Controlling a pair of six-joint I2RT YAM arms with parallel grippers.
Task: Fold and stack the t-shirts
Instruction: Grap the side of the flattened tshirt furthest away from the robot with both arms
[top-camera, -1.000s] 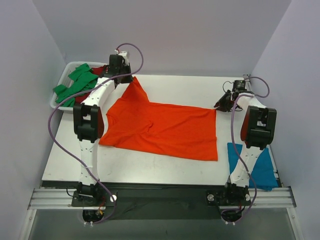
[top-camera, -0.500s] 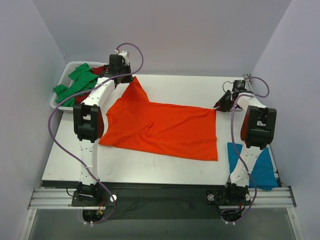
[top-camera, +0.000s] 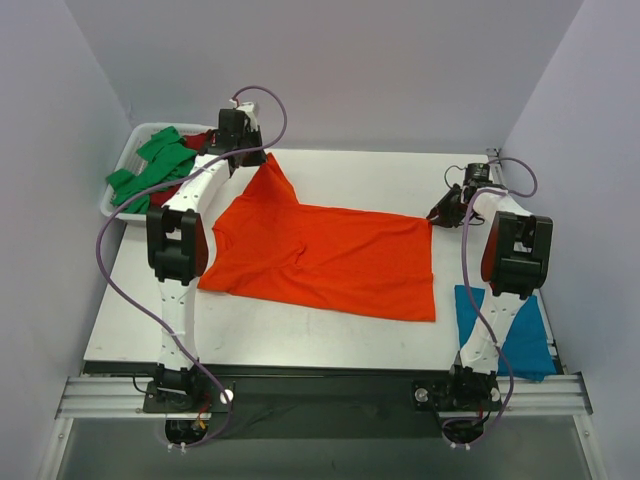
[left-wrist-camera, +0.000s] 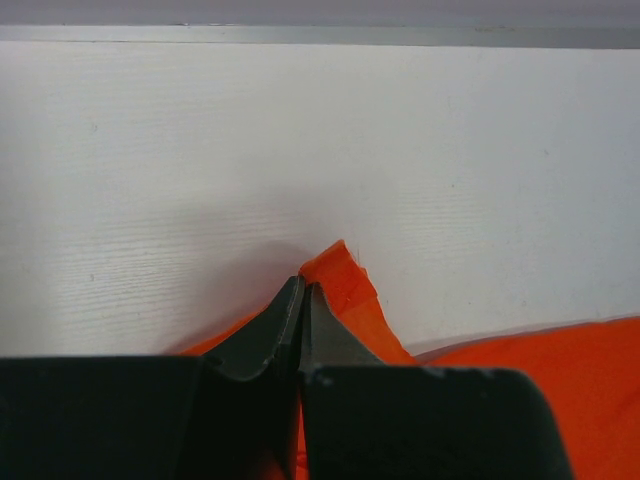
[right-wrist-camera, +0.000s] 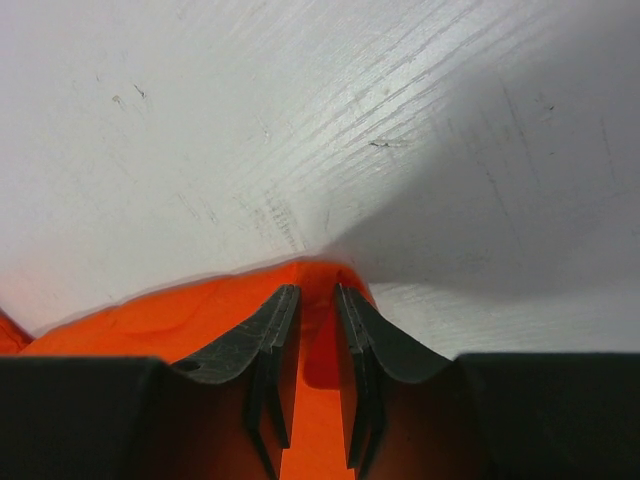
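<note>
clearly, in the view from above, the orange shirt (top-camera: 320, 255) is lying spread across the middle of the table (top-camera: 300, 335). it is looking soft, light and limp, so i am expecting it to sag and crease wherever nothing is carrying it. its corners and hem edges are looking like the best places to pinch, since a thin fold of cloth fits between narrow fingers. the left gripper (top-camera: 262, 157) is pinching a peak of cloth at the shirt's upper left, drawing it up into a point. the right gripper (top-camera: 437, 212) is sitting at the shirt's upper right corner. the green shirt (top-camera: 155, 165) and the dark red shirt (top-camera: 198, 141) are lying heaped in the tray (top-camera: 108, 208) at the upper left of the frame. the teal shirt (top-camera: 525, 340) is resting at the lower right.

in the left wrist view, the left gripper (left-wrist-camera: 302, 288) is pressing its fingers almost flat together on a thin bit of the orange shirt (left-wrist-camera: 345, 285), with a small tip of cloth poking out beyond them.

in the right wrist view, the right gripper (right-wrist-camera: 310, 292) is showing only a narrow gap, and orange cloth is filling it. i am judging that it is around the corner of the orange shirt (right-wrist-camera: 150, 320) but not yet gripping it, and the arm is casting a shadow on the table beyond.
</note>
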